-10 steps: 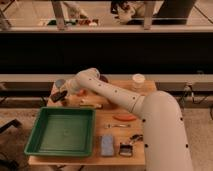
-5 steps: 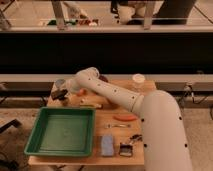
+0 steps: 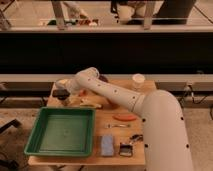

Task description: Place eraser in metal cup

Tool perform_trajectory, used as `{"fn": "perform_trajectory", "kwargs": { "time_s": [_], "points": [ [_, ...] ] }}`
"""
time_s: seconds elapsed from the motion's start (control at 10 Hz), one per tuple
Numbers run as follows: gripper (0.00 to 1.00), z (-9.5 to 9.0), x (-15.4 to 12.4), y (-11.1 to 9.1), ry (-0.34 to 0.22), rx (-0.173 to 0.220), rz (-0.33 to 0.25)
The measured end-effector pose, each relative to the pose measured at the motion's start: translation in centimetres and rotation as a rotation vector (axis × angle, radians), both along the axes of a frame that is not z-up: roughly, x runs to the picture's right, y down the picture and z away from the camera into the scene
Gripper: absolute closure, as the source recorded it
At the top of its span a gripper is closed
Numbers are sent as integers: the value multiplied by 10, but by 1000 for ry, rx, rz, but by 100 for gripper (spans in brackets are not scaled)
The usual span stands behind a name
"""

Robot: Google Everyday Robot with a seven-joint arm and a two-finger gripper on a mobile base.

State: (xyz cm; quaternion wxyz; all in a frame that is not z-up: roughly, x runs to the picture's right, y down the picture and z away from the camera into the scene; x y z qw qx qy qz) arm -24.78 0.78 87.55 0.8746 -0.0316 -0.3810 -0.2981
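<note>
Matte black, the gripper [image 3: 61, 94] hangs at the far-left corner of the wooden table [image 3: 115, 131], on a smooth white arm [image 3: 107, 90]; whether it holds anything cannot be told. The eraser cannot be picked out. The metal cup, if present, is hidden behind the gripper. Nearer the camera lies a green plastic tray [image 3: 35, 140], and right of that a pale blue block [image 3: 106, 144].

Wooden table [image 3: 107, 134] with green tray [image 3: 62, 131], pale blue block [image 3: 107, 144], white cup [image 3: 138, 81]; gripper [image 3: 62, 95] above far-left corner.
</note>
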Motion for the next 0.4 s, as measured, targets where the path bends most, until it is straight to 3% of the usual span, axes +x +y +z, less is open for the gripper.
{"fn": "perform_trajectory", "kwargs": {
  "time_s": [0.4],
  "points": [
    [20,-26,1,-14,30,42,-19]
  ]
}}
